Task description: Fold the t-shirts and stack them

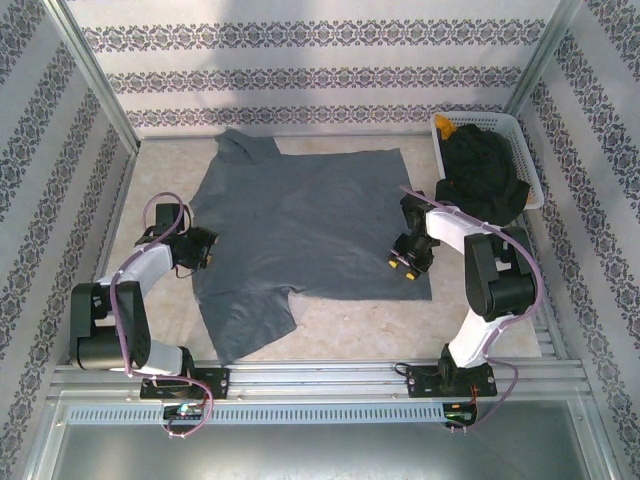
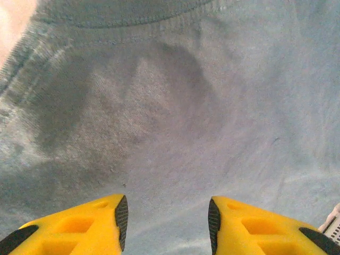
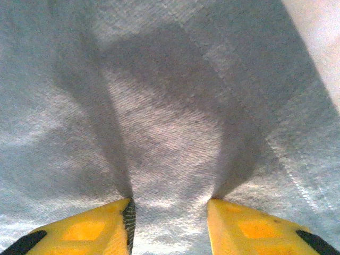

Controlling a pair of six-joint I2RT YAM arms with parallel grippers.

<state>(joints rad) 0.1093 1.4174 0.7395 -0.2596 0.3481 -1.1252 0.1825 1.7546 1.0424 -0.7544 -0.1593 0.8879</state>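
Top external view: the slate blue-grey cloth t-shirt [image 1: 300, 225] was laid flat on the bench [image 1: 350, 320] for folding; left tool [image 1: 205, 247] and right tool [image 1: 405, 265] were held spread over its side edges, nothing pinched.

A slate blue-grey t-shirt [image 3: 170, 106] is seen spread flat over the table [image 3: 325, 37], of which a pale bare strip is left uncovered beyond the cloth's straight edge. A stitched seam [image 3: 297, 183] is seen running just inside that edge and parallel to it. The right gripper [image 3: 170, 212] is held against the cloth with its two yellow fingers [image 3: 87, 231] set apart, black pads [image 3: 129, 212] facing inward. A band of fabric is left loose beneath the gap between them, and a dark shadow is drawn away from each fingertip across the weave. A soft shadow is cast on the cloth ahead of the fingers.
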